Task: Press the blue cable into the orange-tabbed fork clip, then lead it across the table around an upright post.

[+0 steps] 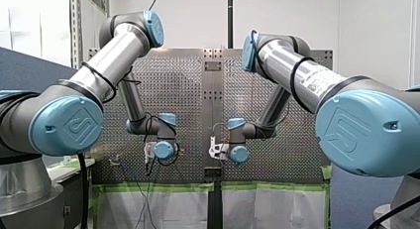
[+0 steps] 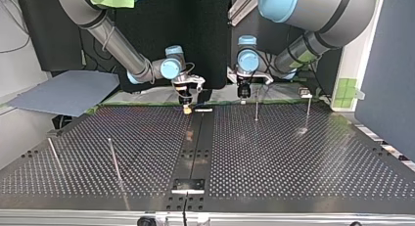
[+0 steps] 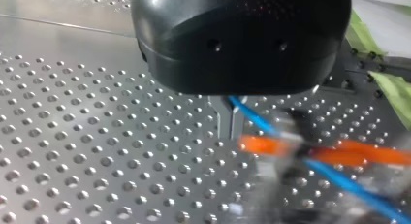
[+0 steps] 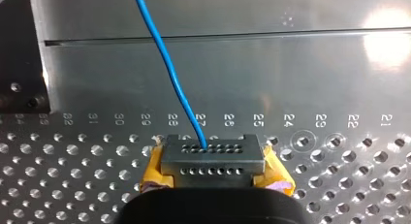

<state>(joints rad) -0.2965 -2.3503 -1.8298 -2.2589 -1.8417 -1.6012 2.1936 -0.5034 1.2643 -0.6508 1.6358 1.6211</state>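
Blue cable (image 4: 167,64) comes out of a grey holed block held between the yellow pads (image 4: 278,173) of my right hand (image 4: 213,158) and runs straight ahead. I cannot tell whether my left hand (image 2: 243,93) is spread or pressed together. Beneath that hand the cable crosses the orange-tabbed fork clip (image 3: 271,145), too blurred to judge seating. A pull could lift it out or draw it out of the held block. Worktop (image 4: 339,195) numbers ahead of my right hand run 30 to 21.

Front view looks from behind the arms (image 1: 114,55) over the desk (image 1: 178,90); top view faces them across it; wrist views sit close above it.
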